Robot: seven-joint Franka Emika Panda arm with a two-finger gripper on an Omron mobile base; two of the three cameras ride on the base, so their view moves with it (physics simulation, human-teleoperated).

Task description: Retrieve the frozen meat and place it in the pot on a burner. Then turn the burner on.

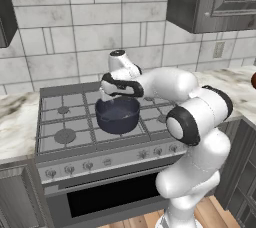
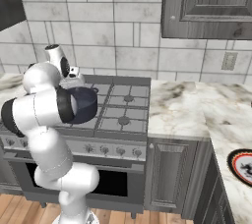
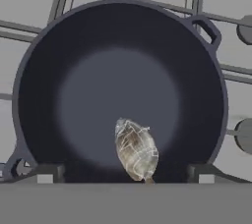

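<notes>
The dark blue-grey pot stands on a burner of the stove, a little right of its middle. In the hand view I look straight down into the pot. The frozen meat, a pale brownish wrapped lump, shows inside the pot near its lower rim. My gripper hangs just above the pot, open. Its fingertips stand wide apart on both sides of the meat and touch nothing. Whether the meat rests on the pot's floor I cannot tell.
The stove top has grates and several burners. A row of knobs runs along its front. Marble counter lies to the right, with a round dark and red plate near its front edge. Wall cabinets hang above.
</notes>
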